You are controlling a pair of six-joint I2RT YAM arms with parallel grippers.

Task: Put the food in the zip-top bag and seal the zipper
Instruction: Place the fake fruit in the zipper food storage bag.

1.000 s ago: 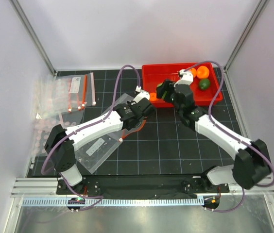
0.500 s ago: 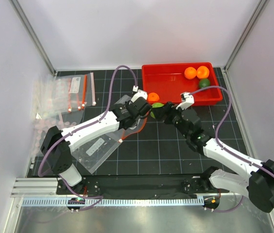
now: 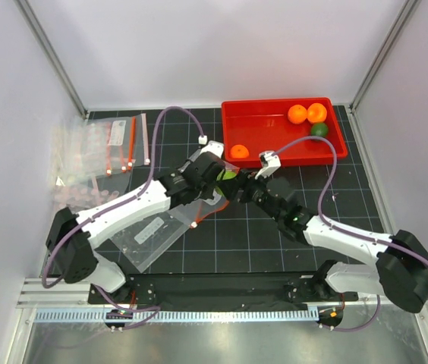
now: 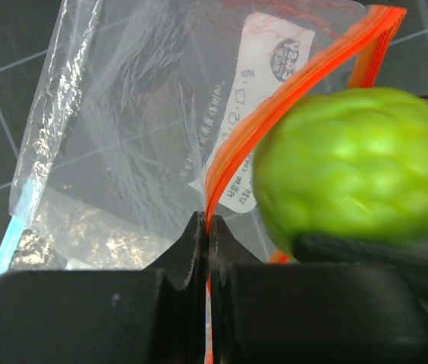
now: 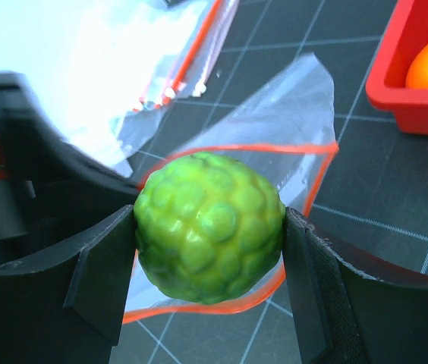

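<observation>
My right gripper (image 5: 209, 250) is shut on the bumpy light green fruit (image 5: 209, 226) and holds it just over the open mouth of the zip-top bag (image 5: 290, 106). The fruit also shows in the top view (image 3: 229, 176) and the left wrist view (image 4: 354, 171). My left gripper (image 4: 207, 227) is shut on the red-orange zipper (image 4: 275, 106) and holds the bag's mouth (image 3: 210, 199) lifted open. Three orange fruits (image 3: 238, 152) (image 3: 297, 114) (image 3: 317, 112) and the smooth dark green fruit (image 3: 319, 130) lie in the red tray (image 3: 267, 121).
A pile of spare clear pouches (image 3: 115, 140) lies at the back left. A clear pouch with a teal-blue edge (image 4: 5, 243) lies under the held bag. The two grippers are close together in the middle of the black grid mat (image 3: 275, 243).
My right gripper has carried the light green fruit from the red tray leftward and toward me to the bag's mouth. My left gripper has kept its hold on the zipper and shifted slightly.
</observation>
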